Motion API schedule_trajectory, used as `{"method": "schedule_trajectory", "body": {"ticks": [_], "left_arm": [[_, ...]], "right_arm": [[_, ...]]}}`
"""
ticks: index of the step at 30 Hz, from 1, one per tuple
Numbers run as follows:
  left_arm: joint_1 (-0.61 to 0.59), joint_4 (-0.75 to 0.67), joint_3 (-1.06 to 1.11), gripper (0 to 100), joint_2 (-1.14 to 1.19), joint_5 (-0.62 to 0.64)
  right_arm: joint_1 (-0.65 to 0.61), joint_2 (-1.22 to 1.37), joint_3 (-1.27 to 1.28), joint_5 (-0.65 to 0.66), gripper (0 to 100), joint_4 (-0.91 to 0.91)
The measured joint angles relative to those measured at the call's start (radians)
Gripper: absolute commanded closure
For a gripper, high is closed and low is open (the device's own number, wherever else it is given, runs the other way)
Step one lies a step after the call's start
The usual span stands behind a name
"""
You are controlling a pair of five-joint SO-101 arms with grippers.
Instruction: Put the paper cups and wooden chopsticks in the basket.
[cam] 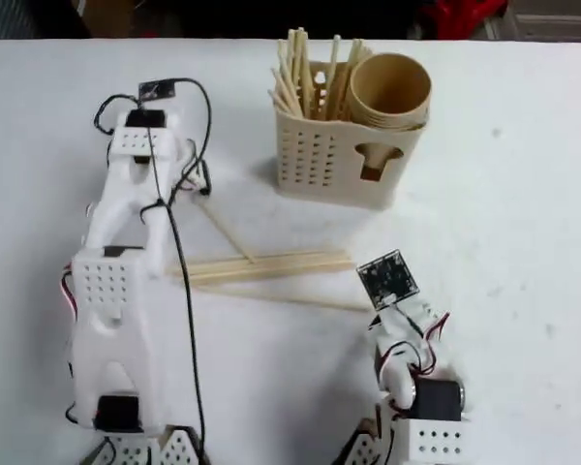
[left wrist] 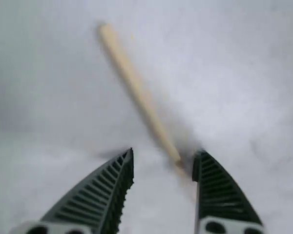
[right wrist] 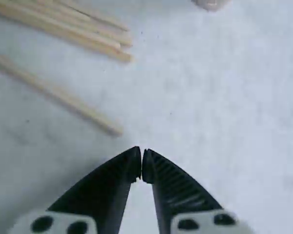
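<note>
Parted wide and empty, the left gripper [left wrist: 162, 161] straddles the near end of a pale, slim wooden chopstick [left wrist: 136, 90] lying flat in front of the basket [cam: 315, 160]. Pressed shut on nothing, the right gripper [right wrist: 141, 163] hangs beside loose chopsticks [right wrist: 63, 29], also before the basket holding paper cups [cam: 392, 87].

A cream perforated basket [cam: 334, 160] stands far on the worktop [cam: 523, 223]. It holds stacked tan paper cups [cam: 392, 92] at right and upright wooden chopsticks [cam: 305, 73] at left. Loose chopsticks [cam: 271, 265] lie flat nearer, and a slanted chopstick [cam: 223, 231] meets them.

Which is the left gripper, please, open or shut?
Open: the left gripper has its fingers apart, a chopstick ending between them.
</note>
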Motion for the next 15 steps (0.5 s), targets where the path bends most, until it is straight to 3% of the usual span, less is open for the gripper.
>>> {"method": "schedule_trajectory", "body": {"ticks": [3, 15], "left_arm": [[0.012, 0.049, -0.100, 98, 0.051, 0.002], [0.020, 0.199, -0.354, 98, 0.161, 0.002]], "right_arm": [[0.000, 0.000, 0.003, 0.000, 97.8, 0.000], [0.046, 0.000, 0.018, 0.003, 97.9, 0.048]]}}
